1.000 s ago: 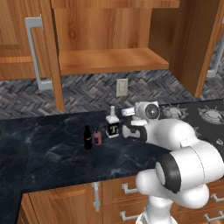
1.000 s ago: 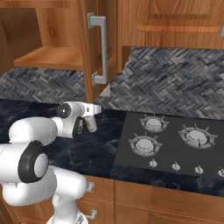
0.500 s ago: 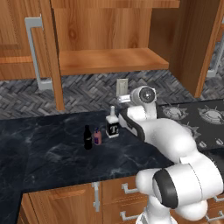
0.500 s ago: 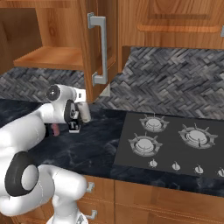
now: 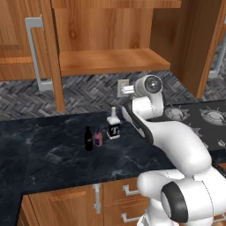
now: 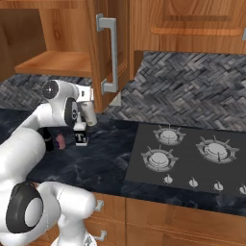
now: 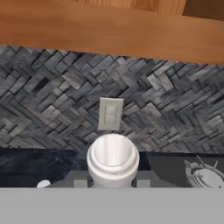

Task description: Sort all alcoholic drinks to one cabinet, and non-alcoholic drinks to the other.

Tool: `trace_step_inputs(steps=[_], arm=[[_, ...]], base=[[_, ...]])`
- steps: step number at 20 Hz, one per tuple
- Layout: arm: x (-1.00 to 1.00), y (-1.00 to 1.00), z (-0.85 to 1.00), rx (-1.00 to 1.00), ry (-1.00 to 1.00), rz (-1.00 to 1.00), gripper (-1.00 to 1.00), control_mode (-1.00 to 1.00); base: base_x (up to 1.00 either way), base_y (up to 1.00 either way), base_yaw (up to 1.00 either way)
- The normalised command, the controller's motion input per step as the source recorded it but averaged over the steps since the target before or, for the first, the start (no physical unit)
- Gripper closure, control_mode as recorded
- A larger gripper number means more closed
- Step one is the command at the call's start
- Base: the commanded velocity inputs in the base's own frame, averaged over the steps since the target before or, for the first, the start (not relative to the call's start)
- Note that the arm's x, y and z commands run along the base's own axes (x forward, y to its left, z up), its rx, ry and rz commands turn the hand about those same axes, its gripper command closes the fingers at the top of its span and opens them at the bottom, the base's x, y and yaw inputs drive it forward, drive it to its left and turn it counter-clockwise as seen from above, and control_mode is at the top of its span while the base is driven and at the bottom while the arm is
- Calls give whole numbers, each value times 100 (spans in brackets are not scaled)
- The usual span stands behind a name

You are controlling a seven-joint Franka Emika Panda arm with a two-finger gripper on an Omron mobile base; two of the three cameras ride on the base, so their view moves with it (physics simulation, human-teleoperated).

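One cream-white bottle point(image 7: 113, 162) sits clamped in our gripper point(image 6: 86, 116), lifted above the counter's point(image 5: 53, 154) back edge. We should keep it upright, rise clear of the shelf point(image 5: 112, 62) lip, then set it inside.

Base views flanking, perhaps sharing counter point(image 5: 53, 159).

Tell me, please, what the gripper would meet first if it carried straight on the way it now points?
Probably the herringbone backsplash near the wall outlet; the gripper holds the slim cream-white bottle, though depth is unclear.
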Motion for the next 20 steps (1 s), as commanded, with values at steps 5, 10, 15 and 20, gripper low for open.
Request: trace_step_inputs(steps=[5, 10, 15, 20], arm=[[-13, 23, 44, 0, -5, 0, 100, -100], [-23, 12, 49, 0, -9, 0, 100, -100], [-29, 1, 50, 0, -9, 0, 100, -100], [-21, 4, 54, 2, -6, 0, 100, -100]], base=[[0, 0, 0], [0, 0, 0], [0, 0, 0], [0, 0, 0]])
